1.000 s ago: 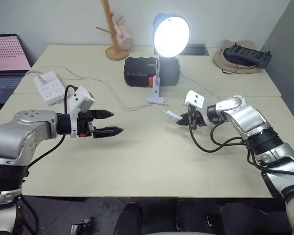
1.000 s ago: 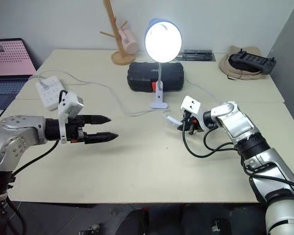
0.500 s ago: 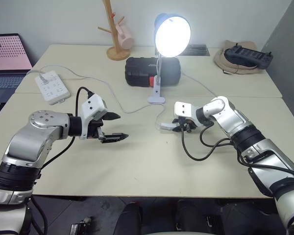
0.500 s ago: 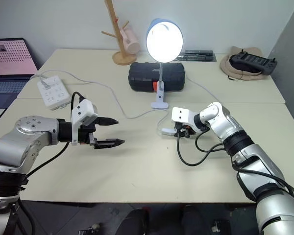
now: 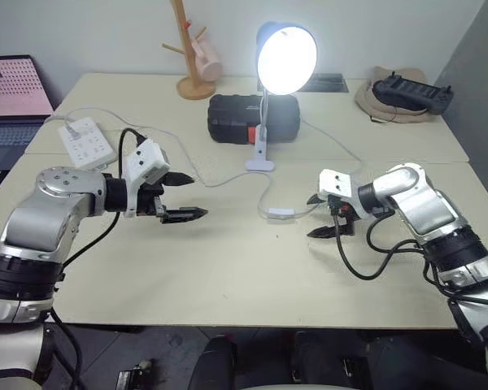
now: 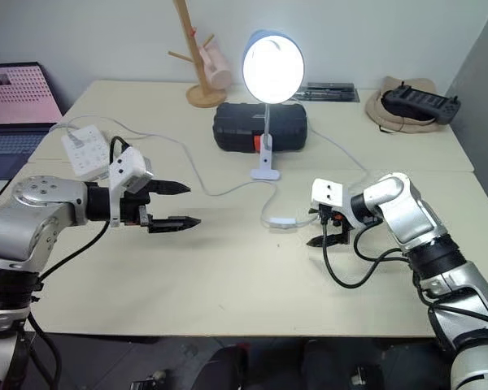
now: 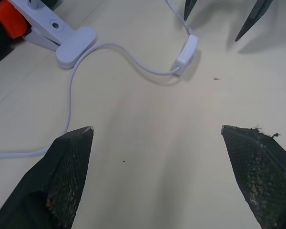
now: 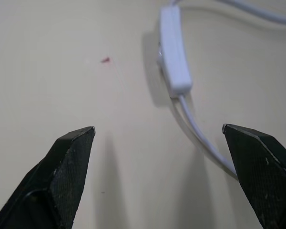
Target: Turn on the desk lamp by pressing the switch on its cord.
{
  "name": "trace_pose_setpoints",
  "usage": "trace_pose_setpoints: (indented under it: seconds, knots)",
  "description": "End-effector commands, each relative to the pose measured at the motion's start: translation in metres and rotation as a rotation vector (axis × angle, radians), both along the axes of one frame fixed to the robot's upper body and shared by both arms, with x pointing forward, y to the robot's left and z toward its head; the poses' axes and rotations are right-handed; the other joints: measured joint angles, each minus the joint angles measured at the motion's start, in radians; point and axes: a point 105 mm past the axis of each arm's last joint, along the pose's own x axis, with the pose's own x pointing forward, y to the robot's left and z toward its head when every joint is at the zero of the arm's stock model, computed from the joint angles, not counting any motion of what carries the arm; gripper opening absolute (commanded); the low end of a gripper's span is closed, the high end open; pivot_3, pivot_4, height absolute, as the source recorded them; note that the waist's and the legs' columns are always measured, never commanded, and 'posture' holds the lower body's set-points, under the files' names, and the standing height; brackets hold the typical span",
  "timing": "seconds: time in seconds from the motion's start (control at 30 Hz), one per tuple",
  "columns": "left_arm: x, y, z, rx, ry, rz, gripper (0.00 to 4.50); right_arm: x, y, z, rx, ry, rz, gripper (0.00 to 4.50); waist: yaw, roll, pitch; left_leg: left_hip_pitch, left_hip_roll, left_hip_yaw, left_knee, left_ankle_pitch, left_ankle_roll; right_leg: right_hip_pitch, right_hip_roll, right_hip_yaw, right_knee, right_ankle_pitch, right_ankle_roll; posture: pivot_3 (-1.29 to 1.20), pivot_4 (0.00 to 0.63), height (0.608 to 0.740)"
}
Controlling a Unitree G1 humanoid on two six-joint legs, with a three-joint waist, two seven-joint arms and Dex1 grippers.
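The desk lamp point(image 5: 285, 57) was lit and stood at the middle back of the table point(image 5: 228, 268) in front of a black case point(image 5: 236, 118), its cord point(image 5: 264, 191) looping down to the switch point(image 5: 281, 214) lying flat on the tabletop. The right gripper point(image 5: 319, 216) hung just beside the switch, fingers spread wide and holding nothing. The left gripper point(image 5: 189, 197) hovered well apart to the left, also wide open and empty, with a white power strip point(image 5: 87, 144) behind it.
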Motion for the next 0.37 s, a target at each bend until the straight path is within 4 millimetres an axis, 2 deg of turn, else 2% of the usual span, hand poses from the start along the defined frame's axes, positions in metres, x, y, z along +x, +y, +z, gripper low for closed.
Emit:
trace_pose_setpoints:
  seconds: [0.03,0.17,0.37]
  knots:
    - [0.003,0.008,0.022,0.017,-0.059,-0.006,4.5,-0.024,-0.007,0.046,0.146,-0.088,-0.024,4.49,0.0,0.0,0.0,0.0,0.0,0.0,0.0,0.0,0.0,0.0,0.0,0.0,0.0,0.0,0.0,0.0,0.15,0.74]
    - [0.007,0.014,0.029,0.027,-0.058,-0.006,4.5,-0.043,-0.032,0.06,0.192,-0.133,-0.187,4.49,0.002,0.0,0.0,0.0,0.0,0.0,0.0,0.0,0.0,0.001,0.0,0.0,0.0,0.0,0.0,0.0,0.15,0.74]
    - [0.011,0.015,0.018,0.056,-0.053,-0.049,4.5,-0.044,-0.045,0.052,0.248,-0.148,-0.37,4.49,0.0,0.0,0.0,0.001,0.0,0.004,0.0,0.0,0.0,0.001,0.001,0.001,0.0,0.0,0.0,0.0,0.15,0.74]
